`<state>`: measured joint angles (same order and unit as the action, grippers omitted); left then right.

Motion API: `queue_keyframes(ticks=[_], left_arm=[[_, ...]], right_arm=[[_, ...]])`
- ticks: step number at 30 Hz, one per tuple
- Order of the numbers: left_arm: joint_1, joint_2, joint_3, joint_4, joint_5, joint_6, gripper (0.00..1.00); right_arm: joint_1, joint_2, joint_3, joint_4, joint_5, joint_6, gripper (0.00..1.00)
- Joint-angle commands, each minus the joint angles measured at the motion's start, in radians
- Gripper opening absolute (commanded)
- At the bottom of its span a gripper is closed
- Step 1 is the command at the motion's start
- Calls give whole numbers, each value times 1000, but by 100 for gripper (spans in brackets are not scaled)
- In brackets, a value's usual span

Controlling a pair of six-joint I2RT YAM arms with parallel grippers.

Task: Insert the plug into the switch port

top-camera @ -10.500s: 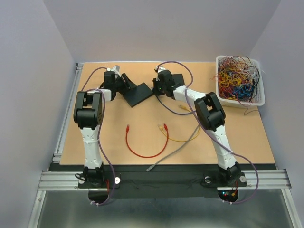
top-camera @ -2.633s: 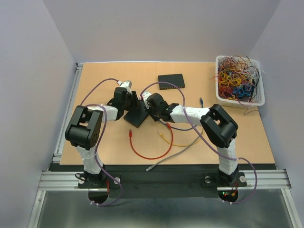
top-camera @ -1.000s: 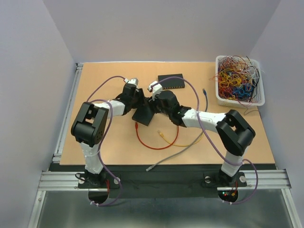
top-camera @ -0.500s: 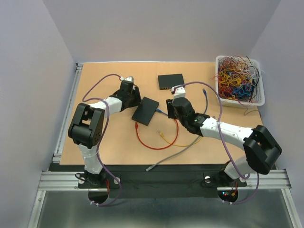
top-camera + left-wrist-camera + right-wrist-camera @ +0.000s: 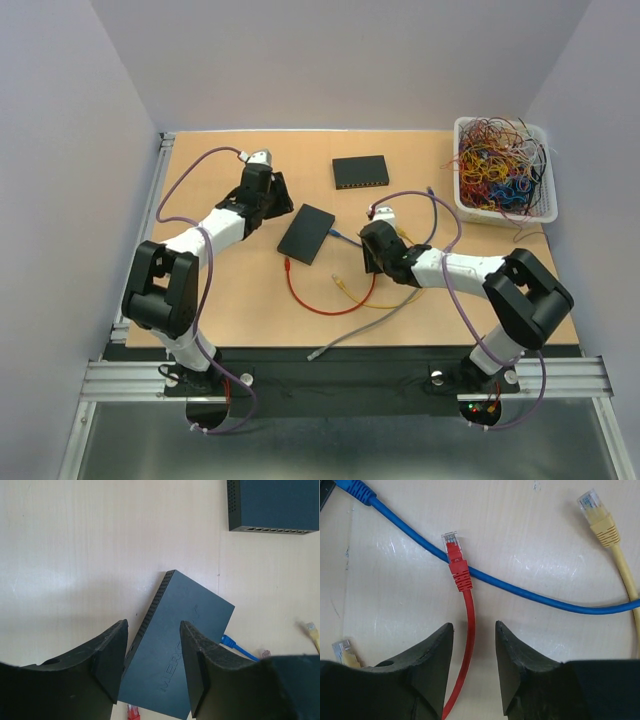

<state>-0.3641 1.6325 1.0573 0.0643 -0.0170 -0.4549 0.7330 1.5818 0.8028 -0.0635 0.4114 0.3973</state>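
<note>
Right of the nearer switch (image 5: 306, 233), the right claw (image 5: 473, 629), released, straddles the red cable (image 5: 460, 575); the left claw (image 5: 152, 625) hangs released beside that switch's far-left edge.

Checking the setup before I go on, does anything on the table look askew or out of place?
The nearer switch lies diagonally, unlike the far switch, which sits nearly straight. The red plug lies across the blue cable.

1. Upper right of the top view: the wire basket (image 5: 459, 190) fills the table (image 5: 230, 290) corner.
2. Centre: bare board separates the black switch (image 5: 307, 233) and the second switch (image 5: 360, 172).
3. Lower centre: red cable (image 5: 325, 311), yellow cable (image 5: 385, 304) and grey cable (image 5: 365, 327) sprawl.
4. Right wrist view, centre: the red plug (image 5: 455, 562) crosses the blue cable (image 5: 490, 579).
</note>
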Motion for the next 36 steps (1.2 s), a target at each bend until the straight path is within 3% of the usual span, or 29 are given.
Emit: queue_keyframes(ticks=[1,5,14,20,23,29,36], left_arm=[[-10,-57,-19,-23,-28,-5,57],[-16,-71,-20,-29,-31,-4,56],[-19,-125,-19,-47,-47,1,56],[-21,-172,-19,-61,-98,9,56],[-21,-252,-45,-22,-92,7,56],[-22,-449,-187,191,138,1,55],[-22,-718,-350,471,402,-34,59]], right_arm=[[-3,15,4,8,-19,35,44],[-6,53,7,10,-17,35,40],[-9,83,1,28,-23,37,0],[-9,-34,-13,103,-77,-17,0],[-9,-135,-16,175,-190,-47,0],[-9,-259,-28,323,-536,-71,0],[-9,-281,15,424,-853,6,0]])
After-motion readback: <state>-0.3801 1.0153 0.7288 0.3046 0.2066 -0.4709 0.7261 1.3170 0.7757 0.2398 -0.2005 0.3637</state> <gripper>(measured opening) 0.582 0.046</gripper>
